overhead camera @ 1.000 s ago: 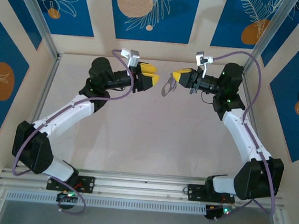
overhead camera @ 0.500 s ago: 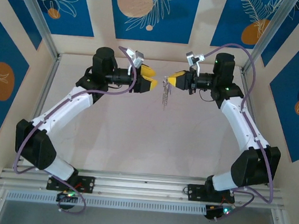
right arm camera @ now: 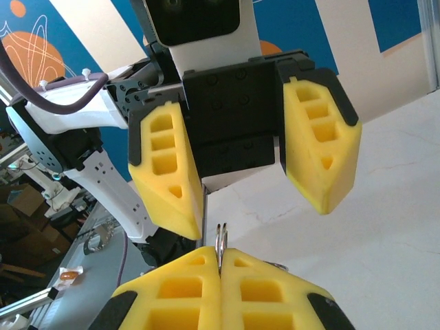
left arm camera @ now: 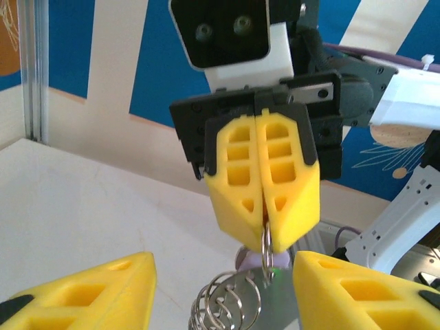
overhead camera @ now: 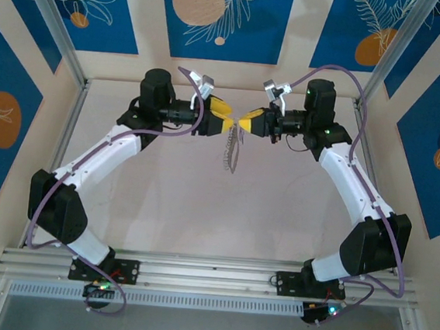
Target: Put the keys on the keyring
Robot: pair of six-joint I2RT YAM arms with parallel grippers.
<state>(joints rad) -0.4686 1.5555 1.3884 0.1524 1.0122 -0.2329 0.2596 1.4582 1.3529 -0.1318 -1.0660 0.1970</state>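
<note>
Silvery wire is glinting between two sets of yellow jaws. The keyring (overhead camera: 232, 149) is hanging in the air above the pale worktop (overhead camera: 185, 204), near the far edge at about 12 o'clock in the overhead view. The right arm (overhead camera: 350, 185) is reaching in from 3 o'clock, and the right jaws are pressing together on the ring's upper edge. In the right wrist view a thin doubled strand of wire is standing up out of the seam between them. From that pinch the loop is dangling towards 6 o'clock, clear of the worktop, with a comb-like fringe along its 9 o'clock side.

The left arm (overhead camera: 100, 157) is coming in from 9 o'clock, tip to tip with the other. The left jaws are standing apart, one on each side of the hanging ring and touching neither side of it in the left wrist view. There the ring's coiled part is sitting low between them.

The key (left arm camera: 249, 260) is showing as a small lilac head just under the right jaws' tips, against the ring. I cannot tell whether it is threaded on.
</note>
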